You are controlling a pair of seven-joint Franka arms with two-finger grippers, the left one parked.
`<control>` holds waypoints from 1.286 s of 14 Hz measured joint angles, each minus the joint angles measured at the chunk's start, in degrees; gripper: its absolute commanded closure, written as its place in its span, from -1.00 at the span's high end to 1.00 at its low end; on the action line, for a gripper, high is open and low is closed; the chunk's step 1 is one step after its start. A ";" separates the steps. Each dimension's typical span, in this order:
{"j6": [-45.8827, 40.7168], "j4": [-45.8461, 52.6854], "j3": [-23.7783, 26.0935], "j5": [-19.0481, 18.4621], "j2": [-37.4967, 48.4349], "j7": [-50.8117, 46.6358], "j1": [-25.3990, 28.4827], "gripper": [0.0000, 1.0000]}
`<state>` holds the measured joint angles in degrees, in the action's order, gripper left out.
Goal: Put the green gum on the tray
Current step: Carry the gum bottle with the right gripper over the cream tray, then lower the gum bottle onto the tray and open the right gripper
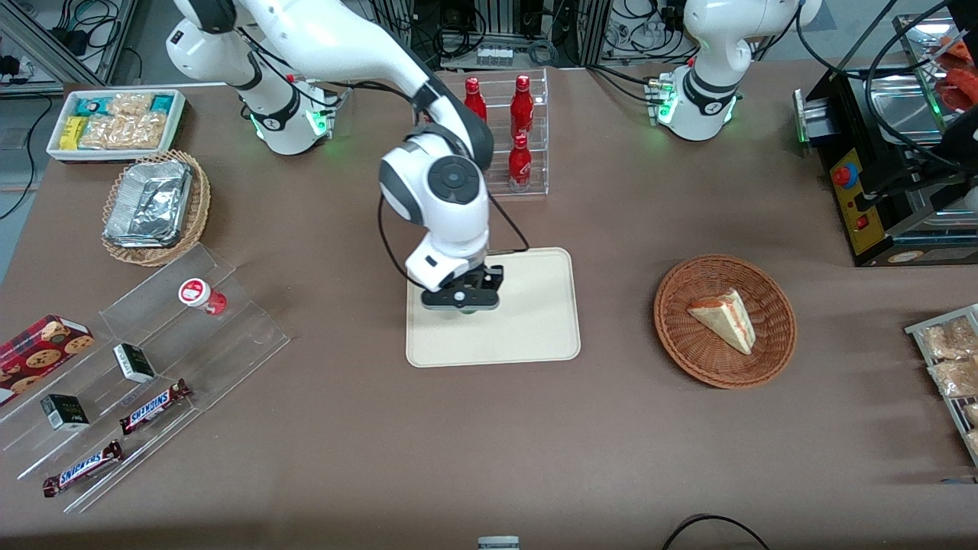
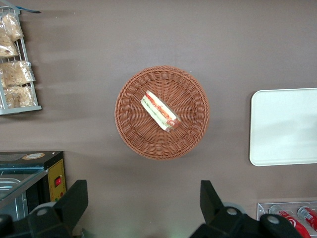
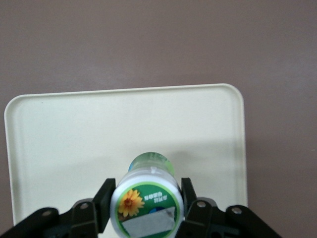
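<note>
My right gripper (image 1: 461,299) hangs well above the cream tray (image 1: 535,321), at the tray's end toward the working arm. In the right wrist view the gripper (image 3: 147,199) is shut on the green gum (image 3: 147,201), with a black finger (image 3: 106,198) pressed against each side of its white, green-rimmed lid. The bottle stands upright, its green body pointing down at the tray (image 3: 74,134). Whether its base touches the tray I cannot tell. From the front, the gripper hides the gum. The left wrist view shows one end of the tray (image 2: 287,124).
A red-lidded gum bottle (image 1: 202,294) sits on the clear stepped stand (image 1: 145,367) with Snickers bars, toward the working arm's end. A wicker basket (image 1: 772,359) holding a sandwich lies toward the parked arm's end. A rack of red bottles (image 1: 521,145) stands farther from the front camera than the tray.
</note>
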<state>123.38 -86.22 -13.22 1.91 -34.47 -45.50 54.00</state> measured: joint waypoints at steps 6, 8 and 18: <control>4.44 0.19 -0.01 1.49 -5.03 -3.01 2.23 -1.00; 5.36 0.03 0.01 2.91 -5.83 -3.01 2.95 -1.00; 5.87 -0.87 -0.10 4.47 -7.51 -3.29 4.14 1.00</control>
<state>129.25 -87.09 -13.32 6.38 -41.98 -48.79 58.14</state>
